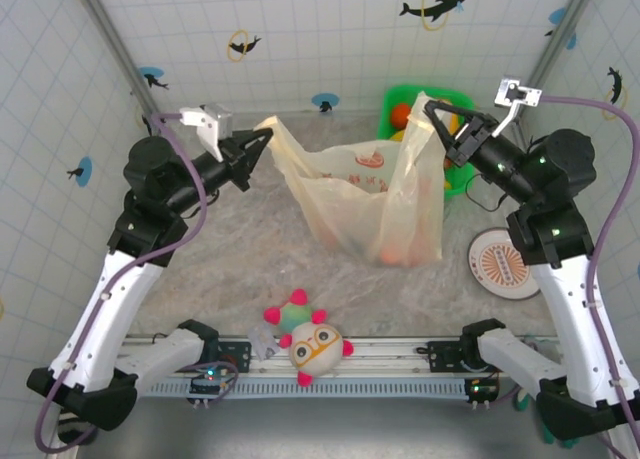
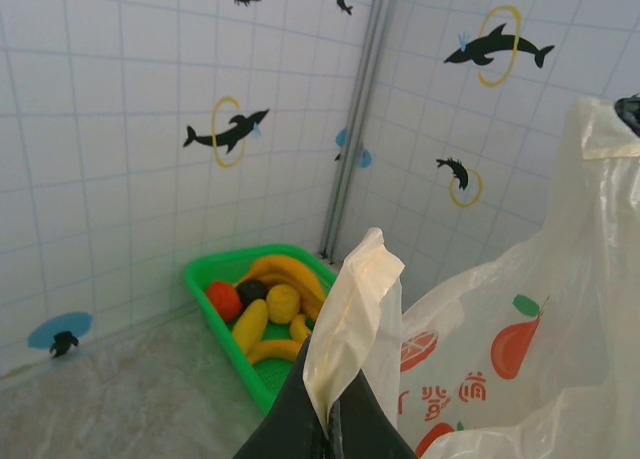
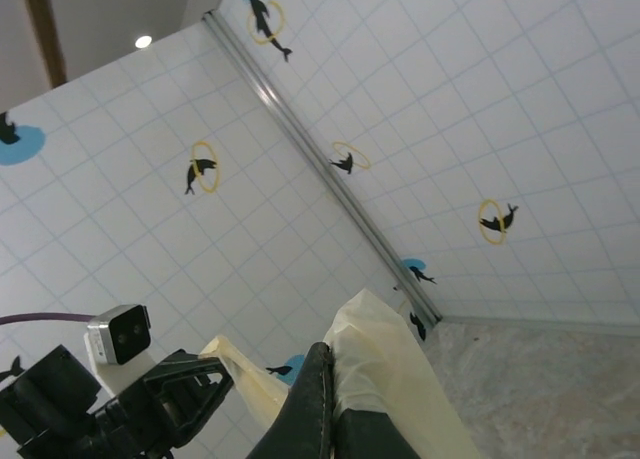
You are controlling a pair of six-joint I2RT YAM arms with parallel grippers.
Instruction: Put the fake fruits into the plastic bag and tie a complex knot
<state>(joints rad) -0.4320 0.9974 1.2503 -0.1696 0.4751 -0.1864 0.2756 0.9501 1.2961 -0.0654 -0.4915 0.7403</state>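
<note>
Two handle strips [image 2: 352, 319] were pinched tight: the left gripper [image 1: 263, 140] was closed on one and the right gripper [image 1: 432, 110] on the other. Between them the plastic bag [image 1: 365, 194] stretched mid-table, its red characters [image 2: 445, 391] illegible. Some fake fruits [image 2: 262, 304] lay in the green basket [image 2: 205, 274].

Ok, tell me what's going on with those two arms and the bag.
The two arms are holding the bag up between them, one handle each. The left pincer is shut on the left handle, and the right pincer is shut on the right handle. Some fruits lie in the basket at the back. The handles are apart, so no knot is tied yet.
</note>
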